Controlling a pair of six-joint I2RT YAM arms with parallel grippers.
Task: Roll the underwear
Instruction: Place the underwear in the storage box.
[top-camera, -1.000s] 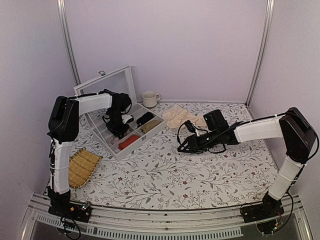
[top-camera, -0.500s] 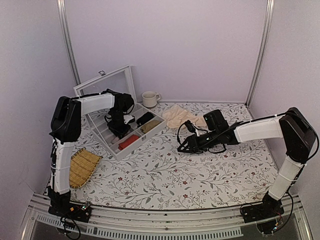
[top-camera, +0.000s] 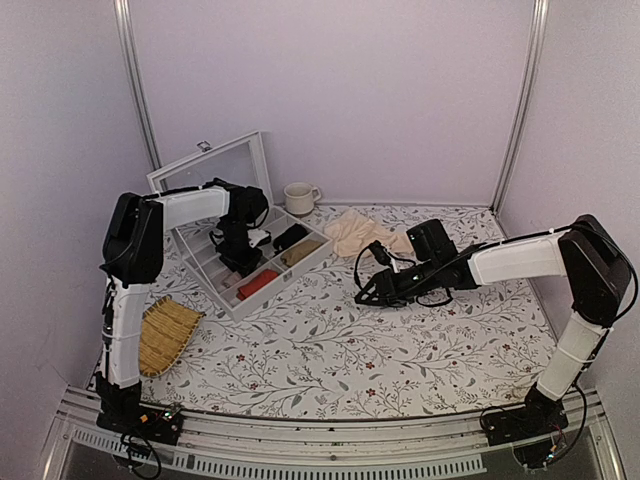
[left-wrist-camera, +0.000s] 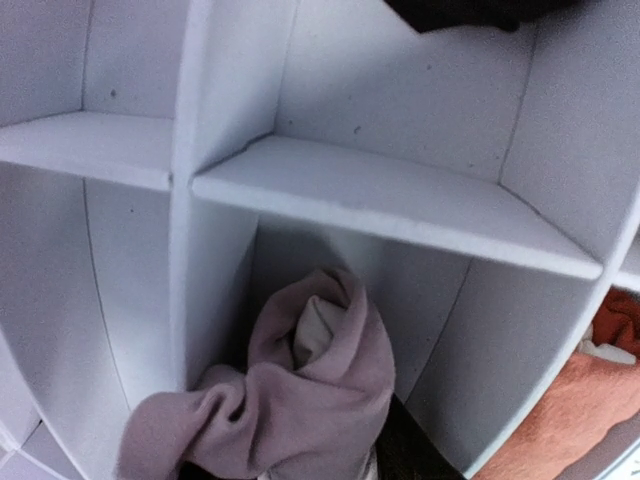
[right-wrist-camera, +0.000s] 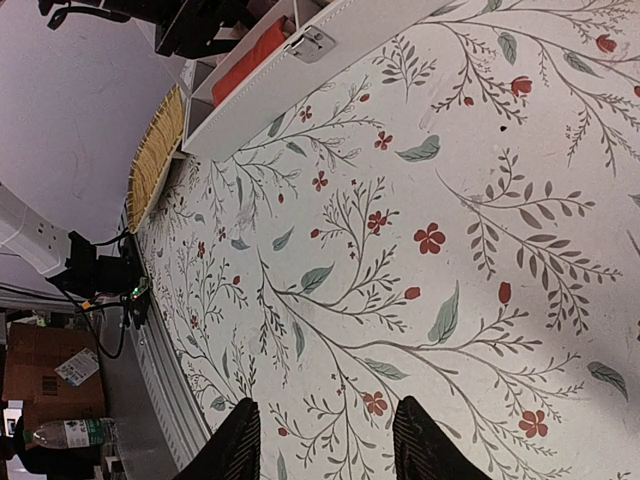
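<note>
The underwear (left-wrist-camera: 310, 390) is a dusty-pink roll with a cream strip showing at its core. It sits upright in a corner of one compartment of the white divided box (left-wrist-camera: 390, 200). My left gripper (top-camera: 238, 258) reaches down into that box and partly hides the roll in the top view. One dark finger (left-wrist-camera: 405, 452) shows just right of the roll, against the cloth; the other is hidden, so I cannot tell how wide the jaws stand. My right gripper (right-wrist-camera: 325, 445) hovers low and open over the flowered tablecloth with nothing between its fingers.
The box (top-camera: 300, 262) also holds a red bundle (top-camera: 258, 284) and dark items (top-camera: 290, 237), and its lid (top-camera: 210, 170) stands open behind. A beige cloth (top-camera: 355, 235) and a mug (top-camera: 298, 197) lie at the back. A woven tray (top-camera: 165, 335) sits front left.
My left arm has shifted slightly over the box. The right arm has not moved.
</note>
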